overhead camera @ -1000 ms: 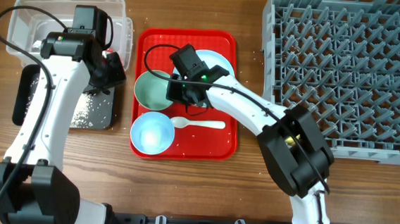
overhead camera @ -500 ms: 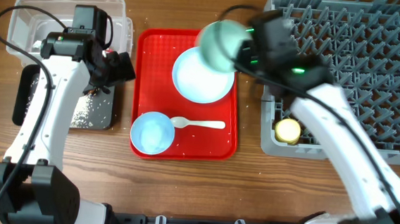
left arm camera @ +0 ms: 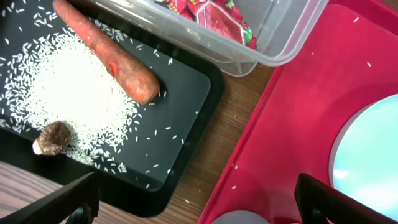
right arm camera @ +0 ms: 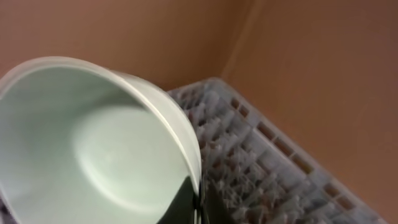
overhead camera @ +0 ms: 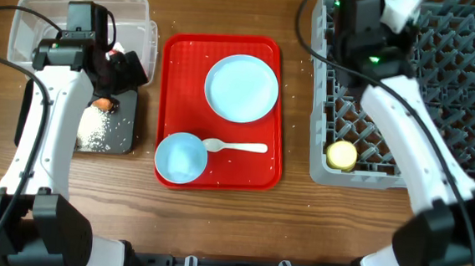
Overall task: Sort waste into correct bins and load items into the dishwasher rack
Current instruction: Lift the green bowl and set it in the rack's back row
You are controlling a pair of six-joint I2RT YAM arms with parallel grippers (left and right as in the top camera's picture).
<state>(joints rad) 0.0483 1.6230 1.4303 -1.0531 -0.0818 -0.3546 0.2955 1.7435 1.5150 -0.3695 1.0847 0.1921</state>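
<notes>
My right gripper (right arm camera: 194, 200) is shut on the rim of the pale green bowl (right arm camera: 93, 143) and holds it tilted above the grey dishwasher rack (right arm camera: 249, 155). In the overhead view this gripper (overhead camera: 394, 8) is at the rack's (overhead camera: 425, 87) far left corner. The yellow cup (overhead camera: 342, 154) sits in the rack. My left gripper (left arm camera: 199, 208) is open and empty, above the gap between the black tray (left arm camera: 180, 93) and the red tray (left arm camera: 292, 118). The carrot (left arm camera: 106, 53), rice (left arm camera: 68, 87) and brown lump (left arm camera: 51, 138) lie in the black tray. Red wrappers (left arm camera: 217, 12) lie in the clear tub (left arm camera: 280, 43).
On the red tray (overhead camera: 173, 95) are the light blue plate (overhead camera: 241, 88), the light blue bowl (overhead camera: 179, 157) and the white spoon (overhead camera: 236, 147). The clear tub (overhead camera: 27, 18) and black tray (overhead camera: 124, 138) stand at the left. Stray rice grains dot the table.
My right arm lifted the green bowl off the red tray and swung it right and back over the rack. My left gripper shifted slightly left over the black tray.
</notes>
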